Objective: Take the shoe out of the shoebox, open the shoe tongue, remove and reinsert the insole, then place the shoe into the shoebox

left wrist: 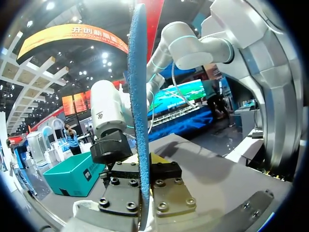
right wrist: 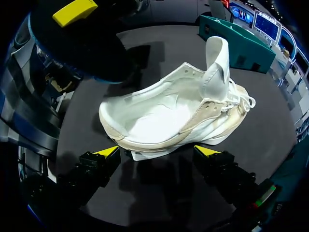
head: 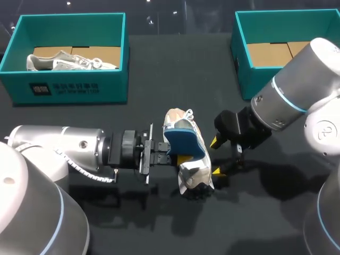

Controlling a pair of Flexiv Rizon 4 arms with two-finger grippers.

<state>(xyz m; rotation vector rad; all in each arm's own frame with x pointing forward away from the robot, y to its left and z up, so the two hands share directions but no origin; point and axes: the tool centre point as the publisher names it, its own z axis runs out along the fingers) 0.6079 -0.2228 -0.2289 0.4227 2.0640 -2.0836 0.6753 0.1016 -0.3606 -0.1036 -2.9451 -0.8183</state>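
Observation:
A white shoe (head: 190,172) lies on the dark table between my two grippers, its tongue (right wrist: 217,63) pulled up and its inside bare (right wrist: 159,118). My left gripper (head: 172,155) is shut on a blue insole (head: 185,139), holding it just above the shoe's opening. In the left wrist view the insole (left wrist: 138,111) stands edge-on between the fingers of that gripper (left wrist: 143,170). My right gripper (head: 215,157) is open just right of the shoe. Its yellow tips straddle the shoe's side without touching it, as the right wrist view shows at the gripper (right wrist: 157,151).
A teal shoebox (head: 74,87) at the back left holds another light shoe (head: 69,61). A second teal shoebox (head: 241,64) at the back right shows only its cardboard floor. Bare dark table lies in front of the shoe.

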